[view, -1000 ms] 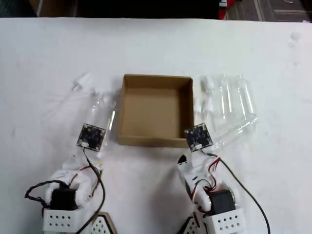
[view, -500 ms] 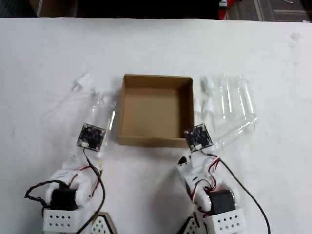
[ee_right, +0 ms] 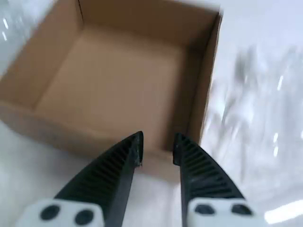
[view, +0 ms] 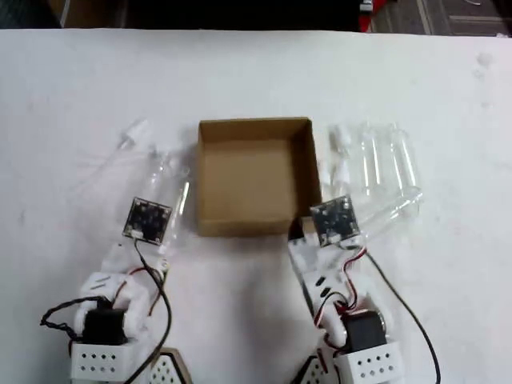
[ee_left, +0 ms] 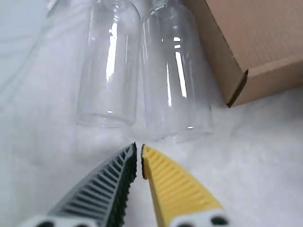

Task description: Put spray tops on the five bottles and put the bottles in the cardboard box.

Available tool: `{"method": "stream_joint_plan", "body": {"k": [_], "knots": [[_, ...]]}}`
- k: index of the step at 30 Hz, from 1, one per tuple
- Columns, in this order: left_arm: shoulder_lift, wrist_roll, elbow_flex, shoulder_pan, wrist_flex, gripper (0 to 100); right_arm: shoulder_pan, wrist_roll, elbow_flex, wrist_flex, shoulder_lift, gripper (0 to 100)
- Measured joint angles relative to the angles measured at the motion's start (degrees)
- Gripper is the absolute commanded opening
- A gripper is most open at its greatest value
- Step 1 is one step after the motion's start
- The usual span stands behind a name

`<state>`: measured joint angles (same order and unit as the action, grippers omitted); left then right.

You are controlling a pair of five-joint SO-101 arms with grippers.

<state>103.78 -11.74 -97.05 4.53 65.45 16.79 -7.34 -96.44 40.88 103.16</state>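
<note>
Left gripper (ee_left: 138, 150): grey and yellow fingers all but closed, a bare sliver between the tips, nothing held; it sits low over the white table (view: 72, 88), tips aimed at the bases of the left bottles (ee_left: 177, 80); short of them, not touching.

Left bottles: two, clear, lying on their sides side by side, just beside the left wall of the cardboard box (view: 252, 180); the one nearer the box looks close to its corner, but I cannot tell whether they touch; no tops that I can make out on them.

A spray top (view: 134, 134) lies on the table beyond those two, apart from them.

Right gripper (ee_right: 157, 144): black fingers parted by a narrow gap, nothing between them; tips hang at the near wall of the box, toward its right corner; contact with the cardboard I cannot tell.

Box: open side up, mid-table, between the two arms.

Right bottles (view: 384, 164): clear, lying parallel just right of the box; exact count unsure; a slanted bottle (view: 390, 210) lies across their near ends, close to the right arm's wrist; small white pieces sit between them and the box wall, too faint to name.
</note>
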Motion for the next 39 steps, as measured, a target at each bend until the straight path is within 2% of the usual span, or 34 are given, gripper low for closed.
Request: {"method": "stream_joint_plan", "body": {"k": [5,8,11,16,18,21,22,24,27,34,39], "knots": [[0.00,0.00,0.00,0.00,0.00,2,0.00,0.00,0.00,-29.10,0.00,22.8],[0.00,0.00,0.00,0.00,0.00,2,2.11,0.00,0.00,-37.98,0.00,26.5],[0.00,0.00,0.00,0.00,0.00,2,4.57,0.00,0.00,-36.31,0.00,26.5],[0.00,0.00,0.00,0.88,0.26,3,6.77,0.00,0.00,-25.14,0.00,25.2],[0.00,0.00,0.00,4.31,0.18,3,6.68,0.00,0.00,-22.42,0.00,19.0],[0.00,0.00,0.18,11.52,-1.23,2,6.86,0.00,0.00,-19.96,0.00,1.9],[0.00,0.00,0.18,14.07,-2.64,2,6.86,0.00,0.00,-19.60,0.00,0.5],[0.00,0.00,0.18,18.29,-5.54,2,6.77,0.00,0.00,-19.60,0.00,6.6],[0.00,0.00,0.18,22.24,-8.35,2,6.95,0.00,0.00,-19.60,0.00,8.4],[0.00,0.00,0.18,22.86,-10.11,2,0.00,0.00,0.00,-19.60,0.00,8.8],[0.00,0.00,0.18,22.86,-10.11,2,-0.53,0.00,0.00,-19.52,0.00,8.8]]}}
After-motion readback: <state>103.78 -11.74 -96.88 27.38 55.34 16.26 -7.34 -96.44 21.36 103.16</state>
